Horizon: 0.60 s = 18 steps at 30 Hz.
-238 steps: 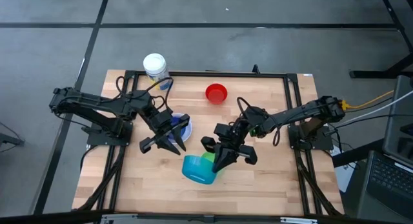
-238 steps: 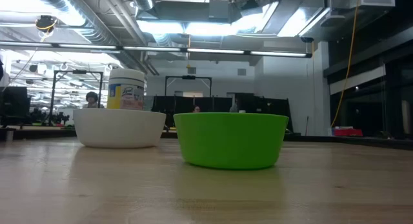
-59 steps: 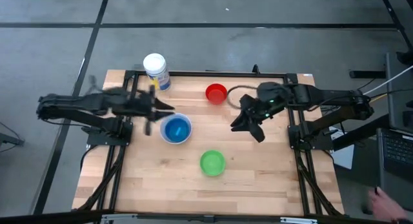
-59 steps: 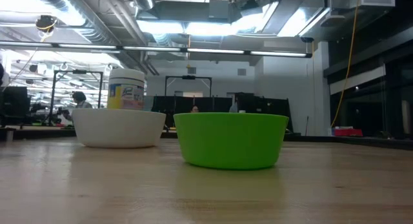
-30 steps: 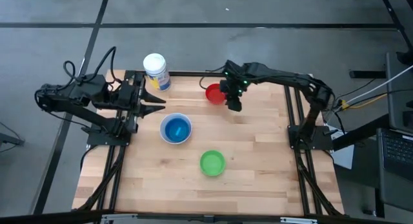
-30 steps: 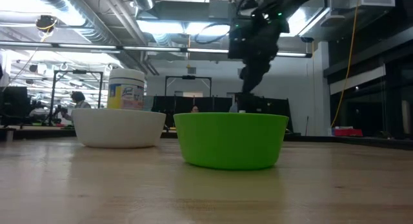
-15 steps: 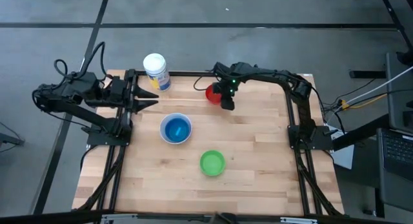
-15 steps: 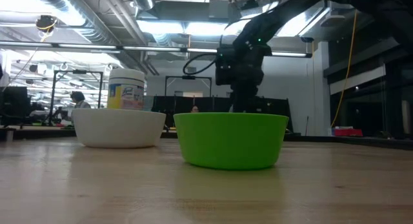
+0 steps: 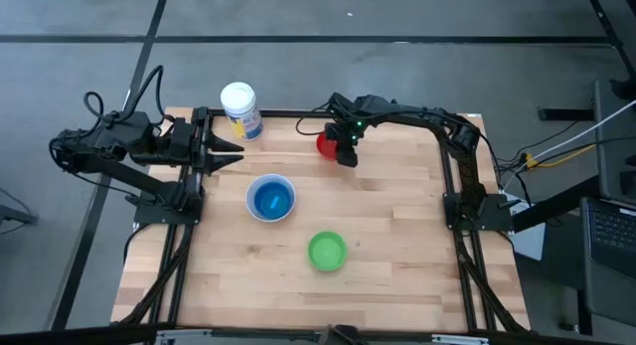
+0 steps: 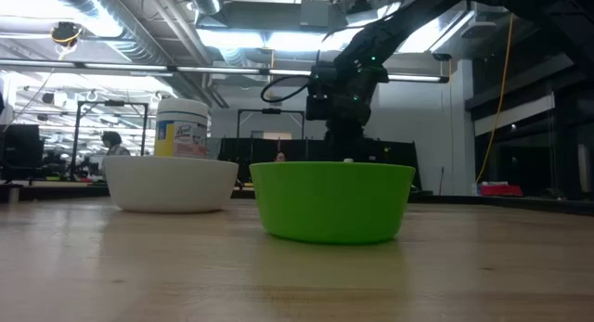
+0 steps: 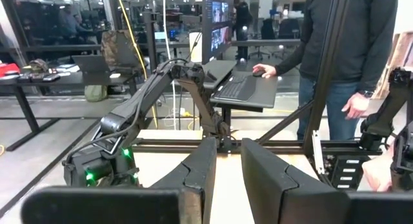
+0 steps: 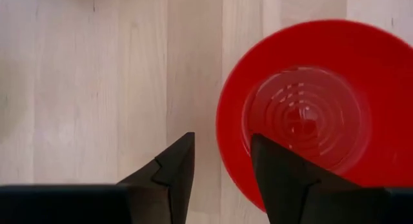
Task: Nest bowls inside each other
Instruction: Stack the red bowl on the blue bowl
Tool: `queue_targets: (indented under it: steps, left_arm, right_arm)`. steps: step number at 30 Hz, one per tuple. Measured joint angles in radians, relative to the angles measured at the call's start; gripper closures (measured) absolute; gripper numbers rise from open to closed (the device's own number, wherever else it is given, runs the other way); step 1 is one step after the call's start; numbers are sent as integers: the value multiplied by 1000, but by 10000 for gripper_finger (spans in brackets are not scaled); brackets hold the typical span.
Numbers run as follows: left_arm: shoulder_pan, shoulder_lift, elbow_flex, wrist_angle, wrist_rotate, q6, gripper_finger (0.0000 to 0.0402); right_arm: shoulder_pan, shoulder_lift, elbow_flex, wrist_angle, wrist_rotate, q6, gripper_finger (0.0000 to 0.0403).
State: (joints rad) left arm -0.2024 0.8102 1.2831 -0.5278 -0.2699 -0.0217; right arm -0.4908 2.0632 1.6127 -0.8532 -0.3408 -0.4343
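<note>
A red bowl point(image 9: 324, 144) point(image 12: 303, 114) sits upright on the table near its far edge. My right gripper point(image 9: 343, 156) point(image 12: 222, 162) is open and slants down over it. One finger stands over the bowl's inside, the other outside its rim point(image 12: 222, 130). No touch shows. A white bowl point(image 9: 270, 199) point(image 10: 172, 183) with a blue bowl nested inside stands mid-table. A green bowl point(image 9: 327, 251) point(image 10: 332, 201) stands alone nearer the front. My left gripper point(image 9: 238, 153) point(image 11: 227, 175) waits level above the table's left side, open, with nothing between its fingers.
An upright white-lidded container point(image 9: 239, 108) point(image 10: 182, 127) stands at the far left corner. Bare wood point(image 9: 397, 246) lies to the right of the green bowl. Beyond the table's right side a person stands at a laptop point(image 11: 245, 88).
My right gripper has moved toward the table's far edge and come down to the red bowl, until its fingers straddle the bowl's rim. The bowls have stayed where they were.
</note>
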Motion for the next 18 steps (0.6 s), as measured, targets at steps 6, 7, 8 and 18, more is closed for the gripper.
queue_targets:
  steps: [6,7,8,18]
  left_arm:
    - [0,0,0,0,0,-8,332]
    - [0,0,0,0,0,-10,332]
    - [0,0,0,0,1,-12,332]
    - [0,0,0,0,2,-30,332]
  right_arm:
    - [3,18,0,24,-32,27,265]
    - [7,24,1,39,-37,31,266]
    - [10,27,1,45,-37,34,267]
    - [17,80,0,49,-42,52,255]
